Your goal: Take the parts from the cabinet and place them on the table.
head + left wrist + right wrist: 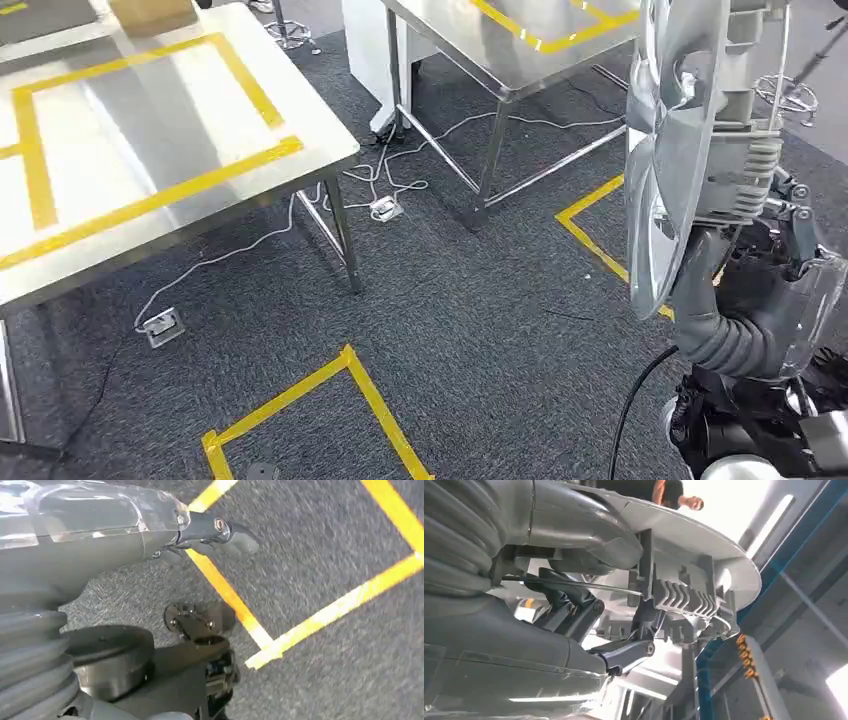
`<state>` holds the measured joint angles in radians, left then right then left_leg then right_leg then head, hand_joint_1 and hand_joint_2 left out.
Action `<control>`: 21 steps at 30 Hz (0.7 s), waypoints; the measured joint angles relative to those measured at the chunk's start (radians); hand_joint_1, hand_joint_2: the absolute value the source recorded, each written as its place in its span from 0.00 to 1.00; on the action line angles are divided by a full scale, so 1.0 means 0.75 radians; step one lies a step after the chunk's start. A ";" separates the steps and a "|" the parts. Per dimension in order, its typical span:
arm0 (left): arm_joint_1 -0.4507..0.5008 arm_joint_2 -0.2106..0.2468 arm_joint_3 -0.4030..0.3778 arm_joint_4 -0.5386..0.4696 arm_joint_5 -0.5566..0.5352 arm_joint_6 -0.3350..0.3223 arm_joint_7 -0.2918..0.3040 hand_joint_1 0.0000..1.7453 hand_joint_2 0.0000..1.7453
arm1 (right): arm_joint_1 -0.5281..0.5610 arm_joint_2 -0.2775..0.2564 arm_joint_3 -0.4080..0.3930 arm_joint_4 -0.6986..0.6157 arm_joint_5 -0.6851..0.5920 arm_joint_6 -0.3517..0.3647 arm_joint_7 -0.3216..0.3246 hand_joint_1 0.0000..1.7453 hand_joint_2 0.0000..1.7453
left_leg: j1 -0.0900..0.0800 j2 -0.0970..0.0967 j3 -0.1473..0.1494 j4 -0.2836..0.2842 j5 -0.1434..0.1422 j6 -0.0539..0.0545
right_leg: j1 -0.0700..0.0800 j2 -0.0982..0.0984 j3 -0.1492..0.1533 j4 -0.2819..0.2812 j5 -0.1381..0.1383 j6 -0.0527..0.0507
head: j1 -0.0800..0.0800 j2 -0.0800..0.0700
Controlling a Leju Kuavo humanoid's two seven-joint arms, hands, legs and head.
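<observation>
A silver round wheel-cover part (pixel 672 150) stands on edge, raised at the right of the head view, and my right hand (pixel 770 215) grips it from behind by its ribbed back. In the right wrist view the thick thumb lies over the part's (pixel 704 550) rim and the dark fingers (pixel 626 652) hook into its clips. The steel table (pixel 150 160) with yellow tape lines is at the left, well apart from the part. My left hand (pixel 215 532) hangs low over the grey carpet, fingers stretched out and holding nothing.
A second steel table (pixel 520 45) stands at the back. A cardboard box (pixel 152 12) sits on the near table's far edge. White cables and floor sockets (pixel 385 207) lie between the table legs. Yellow tape marks (pixel 350 390) the carpet. A person (pixel 674 492) is nearby.
</observation>
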<state>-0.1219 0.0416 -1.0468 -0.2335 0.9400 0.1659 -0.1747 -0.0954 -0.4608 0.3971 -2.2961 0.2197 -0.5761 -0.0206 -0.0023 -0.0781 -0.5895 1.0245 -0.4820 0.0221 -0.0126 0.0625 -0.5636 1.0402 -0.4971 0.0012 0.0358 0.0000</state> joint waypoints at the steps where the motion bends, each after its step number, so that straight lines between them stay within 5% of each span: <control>1: -0.003 -0.001 0.000 0.000 0.000 0.000 0.000 0.00 1.00 | 0.002 0.000 0.000 -0.001 0.000 0.000 0.000 1.00 1.00 | -0.006 -0.018 -0.009 0.007 0.004 -0.007 | -0.003 0.017 0.012 -0.021 -0.004 -0.002 | -0.006 0.000; 4: 0.003 -0.002 0.000 0.000 -0.003 -0.008 0.001 0.00 1.00 | -0.001 0.001 0.000 0.000 -0.001 0.000 0.000 1.00 1.00 | 0.005 -0.051 -0.029 0.001 0.019 -0.032 | 0.004 -0.017 0.016 -0.039 -0.014 -0.003 | 0.000 0.000; 5: 0.005 0.000 0.000 0.001 -0.008 -0.013 0.003 0.00 1.00 | -0.002 0.000 0.000 0.000 -0.001 0.000 0.000 1.00 1.00 | -0.002 -0.054 -0.032 0.001 0.017 -0.039 | -0.007 -0.037 0.022 -0.057 -0.005 -0.011 | 0.000 0.000; 6: 0.007 -0.002 0.000 0.000 -0.012 -0.019 0.007 0.00 1.00 | -0.003 0.001 0.001 0.001 -0.002 0.000 0.001 1.00 1.00 | -0.013 0.050 -0.038 0.019 -0.006 -0.046 | -0.007 -0.051 0.026 -0.065 0.001 -0.014 | -0.003 0.000; 7: 0.005 -0.002 0.000 0.000 -0.019 -0.025 0.018 0.00 1.00 | 0.003 0.002 0.001 -0.001 -0.002 -0.001 0.002 1.00 1.00 | -0.009 0.112 -0.072 0.086 -0.061 -0.057 | -0.005 -0.067 0.026 -0.066 0.001 -0.019 | -0.023 0.000; 9: 0.002 -0.002 -0.001 0.000 -0.043 -0.036 0.063 0.00 1.00 | 0.013 0.001 0.000 0.001 -0.002 0.000 0.005 1.00 1.00 | 0.007 0.118 -0.164 0.290 -0.161 -0.068 | -0.003 -0.101 0.026 -0.066 -0.001 -0.022 | -0.030 0.000; 11: 0.004 -0.002 -0.002 0.000 -0.060 -0.039 0.093 0.00 1.00 | 0.028 0.003 0.000 0.001 -0.005 0.002 0.006 1.00 1.00 | 0.016 0.109 -0.214 0.400 -0.181 -0.079 | -0.005 -0.133 0.026 -0.064 -0.003 -0.021 | -0.039 0.000; 12: 0.005 0.000 -0.003 0.001 -0.064 -0.037 0.100 0.00 1.00 | 0.035 0.004 0.001 0.004 -0.010 0.002 0.005 1.00 1.00 | 0.020 0.110 -0.195 0.360 -0.141 -0.084 | -0.006 -0.150 0.026 -0.062 -0.005 -0.018 | -0.046 0.000; 14: 0.003 0.011 -0.003 0.001 -0.058 -0.023 0.091 0.00 1.00 | 0.036 0.008 0.007 0.013 -0.025 0.007 -0.006 1.00 1.00 | 0.023 0.139 -0.084 0.158 -0.028 -0.088 | -0.009 -0.174 0.027 -0.052 -0.015 -0.007 | -0.056 0.000; 15: 0.002 0.015 -0.003 0.001 -0.053 -0.017 0.079 0.00 1.00 | 0.034 0.011 0.011 0.018 -0.036 0.008 -0.020 1.00 1.00 | 0.023 0.199 -0.030 0.056 0.006 -0.087 | -0.007 -0.182 0.028 -0.045 -0.021 0.000 | -0.062 0.000; 16: -0.003 0.021 -0.003 0.001 -0.042 -0.008 0.066 0.00 1.00 | 0.031 0.014 0.013 0.022 -0.046 0.009 -0.037 1.00 1.00 | -0.003 0.253 -0.020 0.029 -0.022 -0.086 | 0.003 -0.192 0.026 -0.039 -0.028 0.010 | -0.065 0.000; 17: -0.008 0.028 -0.003 0.001 -0.034 0.000 0.057 0.00 1.00 | 0.023 0.017 0.017 0.027 -0.062 0.010 -0.060 1.00 1.00 | 0.004 0.233 -0.025 0.024 -0.017 -0.060 | 0.006 -0.202 0.024 -0.033 -0.029 0.016 | -0.068 0.000; 20: -0.007 0.046 -0.003 0.001 -0.002 0.010 0.041 0.00 1.00 | -0.012 0.026 0.029 0.043 -0.102 0.014 -0.101 1.00 1.00 | 0.001 0.184 -0.031 0.020 -0.010 -0.032 | 0.003 -0.257 0.036 -0.038 -0.036 0.032 | -0.053 0.000; 21: -0.006 0.051 -0.002 0.001 0.007 0.014 0.040 0.00 1.00 | -0.021 0.028 0.034 0.047 -0.111 0.016 -0.107 1.00 1.00 | 0.009 0.166 -0.028 0.017 -0.007 -0.022 | -0.005 -0.219 0.035 -0.028 -0.057 0.040 | -0.052 0.000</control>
<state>-0.1266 0.0797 -1.0483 -0.2331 0.9452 0.1762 -0.1449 -0.1115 -0.4395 0.4226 -2.2607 0.1363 -0.5642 -0.1007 0.0042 0.0466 -0.6106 1.0373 -0.4870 0.0057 -0.0163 -0.1014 -0.5371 1.0192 -0.5402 0.0314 -0.0035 0.0000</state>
